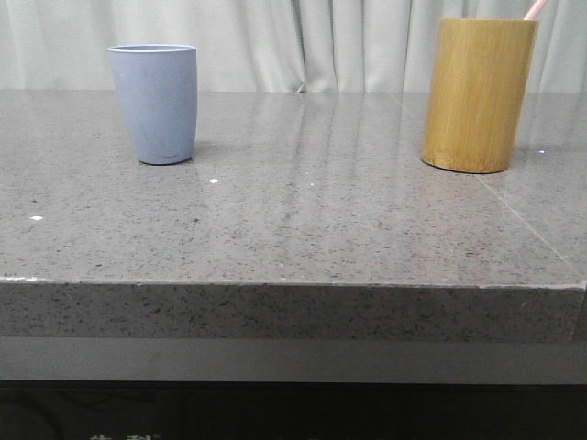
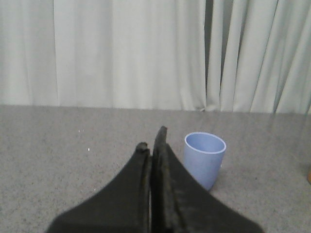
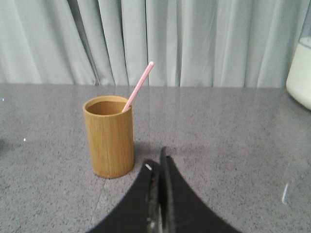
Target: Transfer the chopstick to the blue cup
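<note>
Chopstick (image 3: 138,86) time: the pink stick stands inside the yellow-brown holder (image 3: 110,136), leaning on its rim with its top poking out. In the front view the holder sits on the right side of the grey table (image 1: 293,229), and the blue cup (image 1: 156,103) stands far off on the left, upright. My left gripper (image 2: 152,141) hangs near the blue cup, fingers pressed together, holding nothing. My right gripper (image 3: 158,162) hangs near the holder, fingers pressed together too, with nothing in them. White curtains (image 2: 121,53) hang behind the table.
</note>
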Robot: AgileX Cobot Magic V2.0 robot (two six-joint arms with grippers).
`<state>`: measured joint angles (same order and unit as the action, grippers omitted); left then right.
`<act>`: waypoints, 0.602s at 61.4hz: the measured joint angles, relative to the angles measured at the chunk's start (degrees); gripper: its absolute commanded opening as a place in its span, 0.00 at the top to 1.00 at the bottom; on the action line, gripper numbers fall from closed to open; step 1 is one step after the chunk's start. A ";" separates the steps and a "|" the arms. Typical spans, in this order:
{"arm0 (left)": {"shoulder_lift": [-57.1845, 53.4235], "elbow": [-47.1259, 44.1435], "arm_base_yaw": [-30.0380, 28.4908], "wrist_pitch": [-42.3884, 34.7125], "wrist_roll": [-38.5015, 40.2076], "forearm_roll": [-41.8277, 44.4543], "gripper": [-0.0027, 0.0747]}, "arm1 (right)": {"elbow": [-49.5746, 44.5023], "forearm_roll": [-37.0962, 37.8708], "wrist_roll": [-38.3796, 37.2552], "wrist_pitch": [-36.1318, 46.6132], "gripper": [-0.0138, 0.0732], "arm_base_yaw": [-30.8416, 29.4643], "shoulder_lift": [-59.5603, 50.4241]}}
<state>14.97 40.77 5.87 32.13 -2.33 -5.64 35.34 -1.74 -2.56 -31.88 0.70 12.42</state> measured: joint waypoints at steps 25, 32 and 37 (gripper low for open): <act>13.26 3.60 0.00 4.34 0.00 0.00 0.99 | 4.83 -0.35 0.00 -6.46 0.92 0.00 14.10; 15.31 3.60 0.00 4.34 0.00 0.00 0.99 | 4.83 -0.44 0.49 -6.99 0.88 0.00 15.99; 16.73 3.60 0.00 4.05 0.00 0.10 0.99 | 4.83 -0.76 2.17 -7.87 0.74 0.00 17.13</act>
<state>31.70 44.37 5.87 36.19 -2.33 -5.54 40.17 -2.49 -0.40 -39.75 0.70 29.55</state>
